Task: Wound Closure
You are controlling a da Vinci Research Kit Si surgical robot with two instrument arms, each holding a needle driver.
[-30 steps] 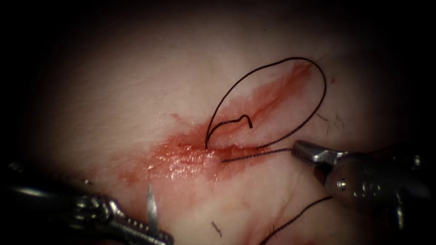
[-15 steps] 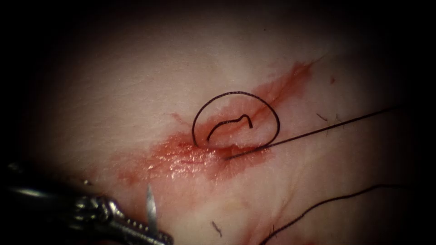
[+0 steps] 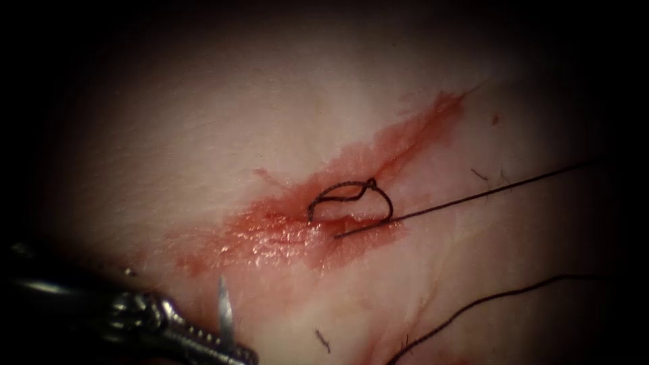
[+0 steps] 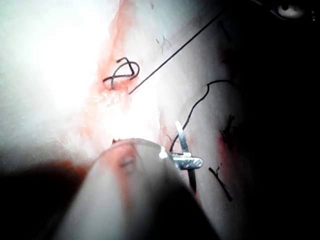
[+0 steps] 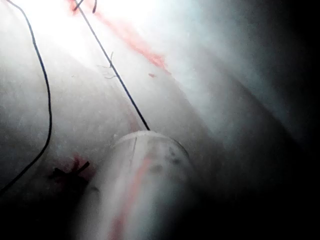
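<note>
The left gripper (image 3: pixel 233 351) gets cut off by the endoscope view's bottom edge, the thread (image 3: pixel 473 196) just fades into the dark on the right, and the right arm's shaft (image 5: pixel 140 185) hides whatever's at its tip.

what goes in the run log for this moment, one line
left tool: fingers shut on needle, out of tissue | right tool: pulling thread | loop at cut: shrunk
</note>
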